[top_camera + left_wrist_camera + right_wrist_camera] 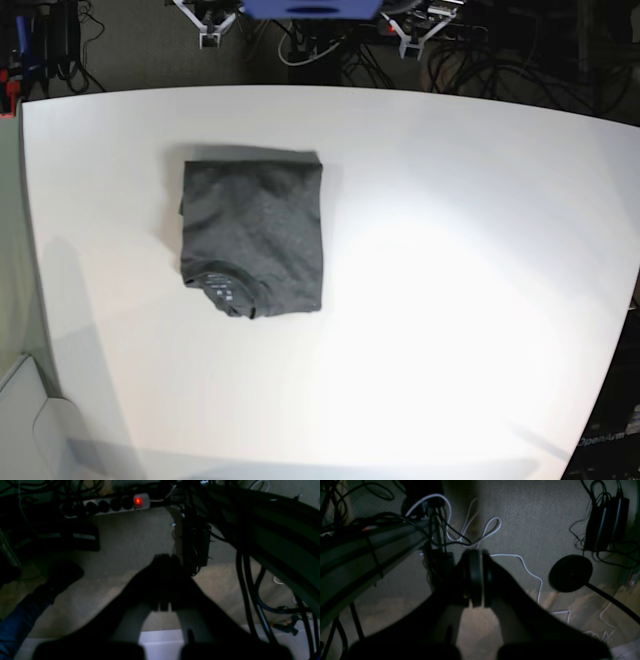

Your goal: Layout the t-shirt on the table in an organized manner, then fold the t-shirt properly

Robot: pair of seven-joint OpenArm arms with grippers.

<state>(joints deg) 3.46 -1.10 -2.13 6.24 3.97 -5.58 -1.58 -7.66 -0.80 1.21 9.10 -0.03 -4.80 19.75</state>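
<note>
one folded t-shirt (252, 236) on white table (450, 280); left gripper (165, 560), right gripper (476, 577) closed, empty (carpet below).

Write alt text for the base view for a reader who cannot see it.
A dark charcoal-grey t-shirt, folded into a compact rectangle, lies left of centre on a large white table, its collar and neck label at the near edge. No robot arm reaches over the tabletop; cables and frame parts run along the far edge.

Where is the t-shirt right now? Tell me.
In the base view, the t-shirt lies folded into a compact rectangle on the left half of the white table, nearer the far edge, nothing touching it.
</note>
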